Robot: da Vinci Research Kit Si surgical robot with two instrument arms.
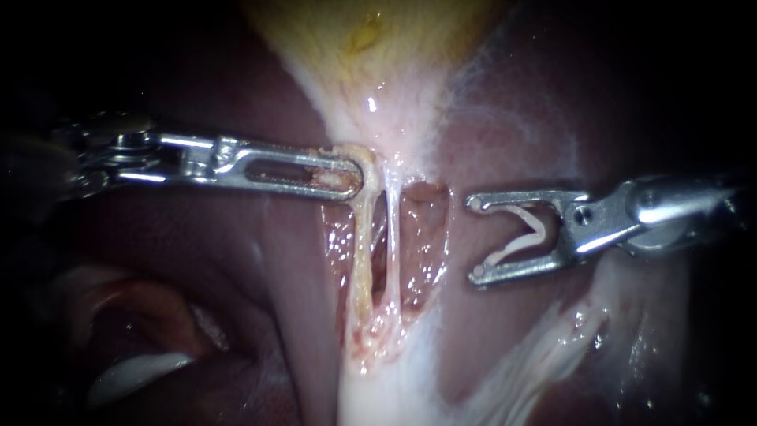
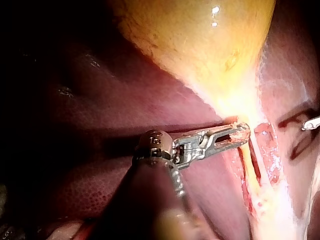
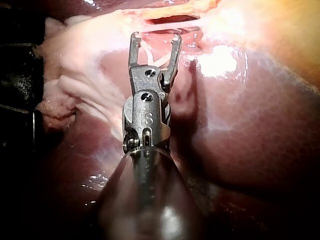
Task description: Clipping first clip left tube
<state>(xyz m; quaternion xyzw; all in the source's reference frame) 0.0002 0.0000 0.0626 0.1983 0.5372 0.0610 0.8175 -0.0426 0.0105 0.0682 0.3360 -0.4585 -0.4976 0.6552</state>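
Two pale tubes run down from the yellow gallbladder (image 1: 371,47): the left tube (image 1: 363,252) and, close beside it, the thinner right tube (image 1: 392,237). My left instrument (image 1: 353,178) lies level, its slotted jaws shut on the tissue at the top of the left tube; its own wrist view shows my left instrument (image 2: 241,132) on that same grip. To the right of both tubes, clear of them, my right instrument (image 1: 476,239) holds a white V-shaped clip (image 1: 524,233) in wide-spread jaws. In the right wrist view the right instrument (image 3: 154,41) points at the tubes with the clip (image 3: 156,61) inside.
Dark red liver (image 1: 197,260) surrounds the dissected window (image 1: 422,237) beside the tubes. White fatty tissue (image 1: 544,347) spreads below and to the right. A pale fold (image 1: 134,375) lies at the lower left.
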